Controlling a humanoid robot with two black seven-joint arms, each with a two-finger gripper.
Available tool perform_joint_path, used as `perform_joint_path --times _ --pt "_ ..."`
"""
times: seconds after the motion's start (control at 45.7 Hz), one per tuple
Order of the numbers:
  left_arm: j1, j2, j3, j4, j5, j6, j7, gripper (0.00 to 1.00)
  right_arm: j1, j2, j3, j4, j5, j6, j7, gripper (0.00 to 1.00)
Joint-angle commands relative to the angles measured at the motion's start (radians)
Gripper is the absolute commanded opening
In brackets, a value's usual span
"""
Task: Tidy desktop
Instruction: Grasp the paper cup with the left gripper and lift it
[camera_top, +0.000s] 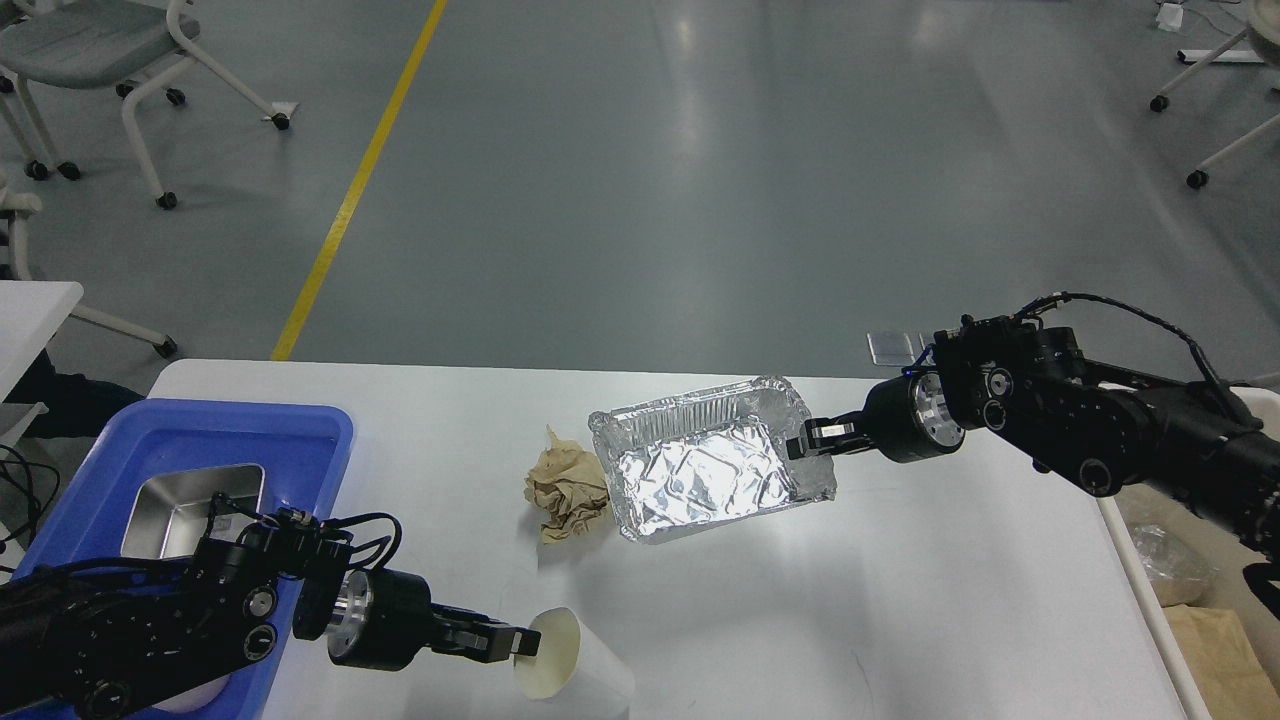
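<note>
The white desktop (900, 600) holds a crumpled foil tray (700, 475), a ball of crumpled brown paper (567, 490) just left of it, and a white paper cup (580, 668) near the front edge. My left gripper (515, 645) is shut on the cup's rim, and the cup is tipped over with its mouth facing left. My right gripper (812, 440) is shut on the right rim of the foil tray.
A blue plastic tray (200, 425) at the left edge holds a steel container (190, 505). A beige bin (1180, 610) with bagged waste stands past the table's right edge. Chairs stand on the grey floor beyond.
</note>
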Motion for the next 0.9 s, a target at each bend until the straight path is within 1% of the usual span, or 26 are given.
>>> perform_joint_path --times 0.0,0.153,0.197,0.328,0.416,0.525,0.722,0.876 --pt "-0.012 0.028 -0.004 -0.017 0.003 -0.003 -0.007 0.00 0.000 0.000 0.000 0.000 0.000 0.000 0.000 0.00" --pt "-0.047 0.129 -0.012 -0.100 0.002 -0.009 -0.012 0.00 0.000 0.001 0.000 -0.001 0.000 0.000 0.000 0.00" --pt "-0.064 0.177 -0.014 -0.128 0.000 -0.012 -0.015 0.00 0.000 0.001 0.000 -0.001 0.000 -0.001 0.000 0.00" --pt "-0.108 0.315 -0.015 -0.207 -0.004 -0.020 -0.040 0.00 0.000 0.003 0.000 -0.001 0.000 0.000 0.000 0.00" --pt "-0.156 0.398 -0.017 -0.250 -0.009 -0.047 -0.047 0.00 0.000 0.007 0.000 -0.003 0.000 0.000 0.000 0.00" --pt "-0.225 0.475 -0.043 -0.272 -0.018 -0.076 -0.049 0.00 0.001 0.015 0.000 -0.001 0.000 0.000 0.000 0.00" --pt "-0.312 0.489 -0.112 -0.267 -0.061 -0.141 -0.049 0.00 0.005 0.016 0.000 0.000 0.000 0.000 0.000 0.00" --pt "-0.381 0.452 -0.116 -0.243 -0.070 -0.141 -0.030 0.00 0.003 0.018 0.000 0.002 0.000 -0.001 0.000 0.00"
